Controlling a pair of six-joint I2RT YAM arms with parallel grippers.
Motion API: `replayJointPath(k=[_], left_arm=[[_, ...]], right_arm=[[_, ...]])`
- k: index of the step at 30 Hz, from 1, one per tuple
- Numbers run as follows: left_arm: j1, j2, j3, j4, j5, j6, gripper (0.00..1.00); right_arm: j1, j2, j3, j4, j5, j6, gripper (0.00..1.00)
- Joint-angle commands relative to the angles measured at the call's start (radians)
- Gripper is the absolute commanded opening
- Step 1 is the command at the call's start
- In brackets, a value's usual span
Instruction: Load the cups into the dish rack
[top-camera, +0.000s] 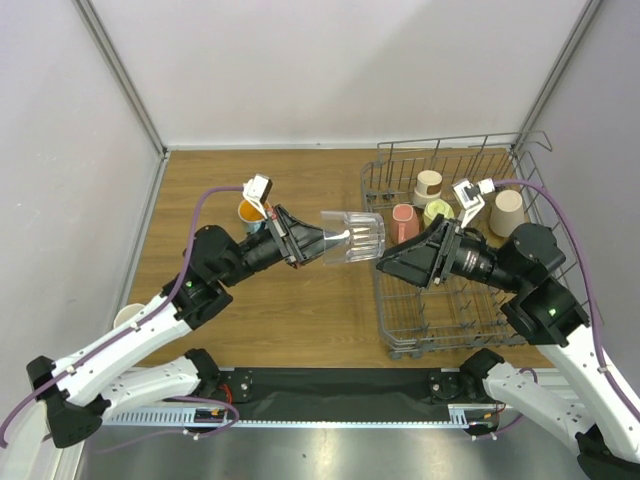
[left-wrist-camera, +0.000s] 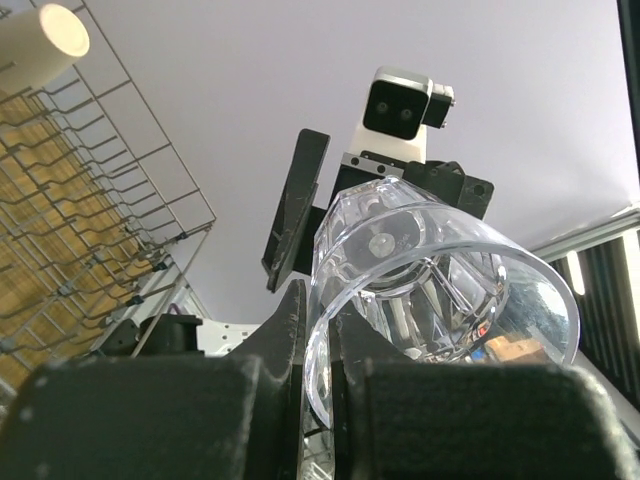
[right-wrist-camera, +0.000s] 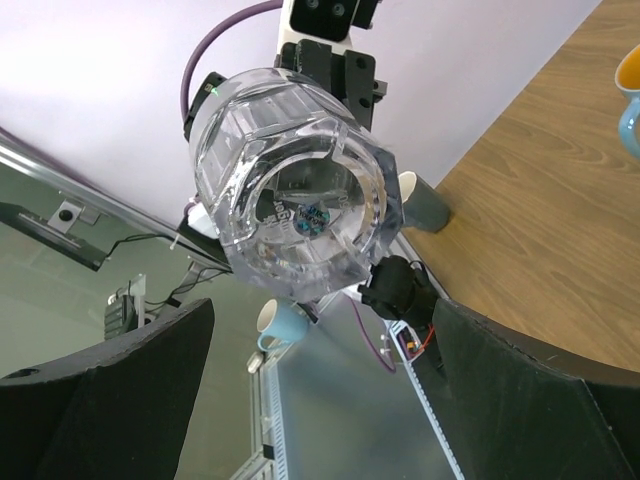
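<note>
My left gripper (top-camera: 300, 240) is shut on the rim of the clear glass cup (top-camera: 352, 238) and holds it on its side in the air, base toward the right. In the left wrist view the fingers (left-wrist-camera: 285, 330) pinch the glass wall (left-wrist-camera: 440, 290). My right gripper (top-camera: 392, 258) is open and empty just beyond the glass's base; its wrist view shows the glass (right-wrist-camera: 290, 190) ahead of the spread fingers (right-wrist-camera: 110, 400). The grey wire dish rack (top-camera: 400, 330) holds a pink cup (top-camera: 405, 222), a yellow-cream cup (top-camera: 437, 212) and two beige cups (top-camera: 428, 185) (top-camera: 507, 212).
A blue cup with orange inside (top-camera: 252, 213) stands on the wooden table behind the left gripper, also in the right wrist view (right-wrist-camera: 630, 100). A grey cup (top-camera: 128, 316) (right-wrist-camera: 425, 200) stands at the table's left edge. A light blue mug (right-wrist-camera: 280, 325) shows beyond it.
</note>
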Motion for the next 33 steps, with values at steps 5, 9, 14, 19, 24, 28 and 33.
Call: replayJointPath(k=[5, 9, 14, 19, 24, 28, 33], left_arm=[[-0.051, 0.05, 0.016, 0.141, 0.016, -0.059, 0.0], [-0.068, 0.056, 0.004, 0.161, 0.01, -0.062, 0.0], [-0.07, 0.049, -0.024, 0.176, -0.004, -0.075, 0.0], [-0.07, 0.067, -0.022, 0.208, 0.01, -0.084, 0.0], [-0.07, 0.072, 0.005, 0.135, 0.002, -0.053, 0.11], [-0.067, 0.058, 0.01, 0.04, -0.013, -0.009, 0.65], [-0.015, -0.043, 0.022, -0.312, -0.138, 0.086, 0.72]], right_arm=[[0.006, 0.042, 0.026, 0.148, -0.037, 0.059, 0.99], [0.003, 0.042, 0.037, 0.153, -0.016, 0.05, 1.0], [0.005, 0.058, 0.029, 0.208, -0.011, 0.087, 0.98], [0.005, 0.063, 0.0, 0.242, -0.036, 0.116, 0.9], [0.003, 0.066, -0.021, 0.282, -0.039, 0.128, 0.46], [0.005, 0.072, 0.005, 0.189, -0.01, 0.095, 0.0], [0.0, 0.072, 0.081, -0.052, 0.182, -0.04, 0.0]])
